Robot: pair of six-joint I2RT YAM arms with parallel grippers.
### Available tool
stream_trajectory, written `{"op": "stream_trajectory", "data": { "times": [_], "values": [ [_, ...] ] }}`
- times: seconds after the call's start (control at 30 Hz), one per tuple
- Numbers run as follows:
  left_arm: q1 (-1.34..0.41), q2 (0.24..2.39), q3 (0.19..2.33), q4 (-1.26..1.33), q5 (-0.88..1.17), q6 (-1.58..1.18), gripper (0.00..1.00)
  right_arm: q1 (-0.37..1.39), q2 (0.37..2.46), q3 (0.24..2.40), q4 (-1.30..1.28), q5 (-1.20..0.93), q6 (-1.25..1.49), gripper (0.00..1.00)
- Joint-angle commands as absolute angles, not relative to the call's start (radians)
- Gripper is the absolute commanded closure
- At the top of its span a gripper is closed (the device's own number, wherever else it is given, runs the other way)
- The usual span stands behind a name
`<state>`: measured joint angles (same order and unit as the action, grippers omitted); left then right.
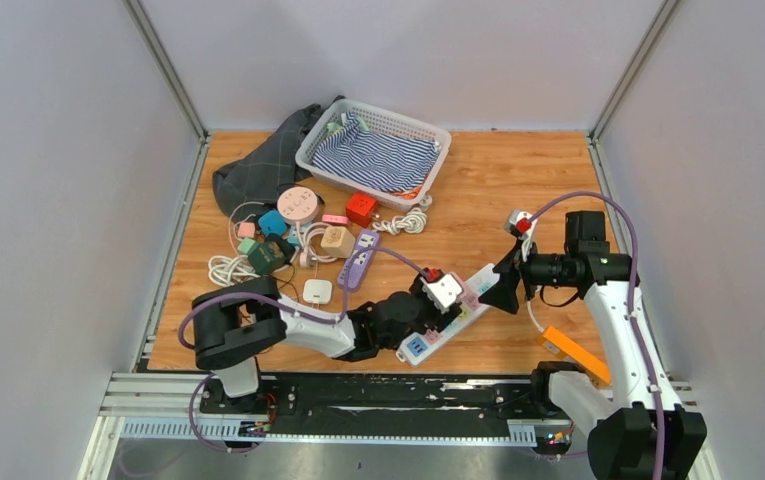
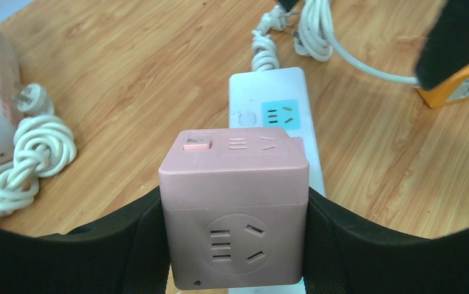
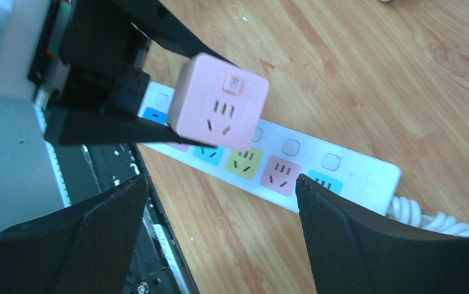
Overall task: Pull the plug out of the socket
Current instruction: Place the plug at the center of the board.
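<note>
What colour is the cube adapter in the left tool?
The cube adapter is pale pink; left wrist view shows it best.

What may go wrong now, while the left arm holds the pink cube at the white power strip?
The left jaws grip the pink cube tilted, on smooth sides; it may slip. The right jaws stand open and hold nothing, so the power strip lies free; if the cube's pins are still seated, which I cannot tell, it may lift along.

Count: one pink cube plug (image 2: 235, 177) inside left pincer (image 2: 235, 211); one white power strip (image 2: 293, 86) under it; one orange strip (image 1: 576, 352) near right pincer (image 3: 221, 179).
</note>
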<state>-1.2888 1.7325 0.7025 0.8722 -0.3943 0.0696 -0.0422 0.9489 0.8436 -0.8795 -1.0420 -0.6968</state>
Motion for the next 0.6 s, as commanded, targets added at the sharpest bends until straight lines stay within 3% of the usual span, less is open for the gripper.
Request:
{"op": "stream_trajectory", "data": {
  "times": [0.0,0.33,0.57],
  "values": [
    [-1.227,1.626,0.696,0.761,-0.341,-0.115,1.00,-0.058,0.935,0.841,-0.817,-0.957,-0.677,0.10],
    [-1.035,1.356,0.658,0.475,-0.130,-0.291,1.00,-0.058,0.881,0.760,-0.652,-0.702,-0.624,0.11],
    [-0.911,1.129,0.584,0.303,-0.174,-0.406,1.00,-0.057,0.886,0.734,-0.632,-0.659,-0.650,0.11]
  ]
}}
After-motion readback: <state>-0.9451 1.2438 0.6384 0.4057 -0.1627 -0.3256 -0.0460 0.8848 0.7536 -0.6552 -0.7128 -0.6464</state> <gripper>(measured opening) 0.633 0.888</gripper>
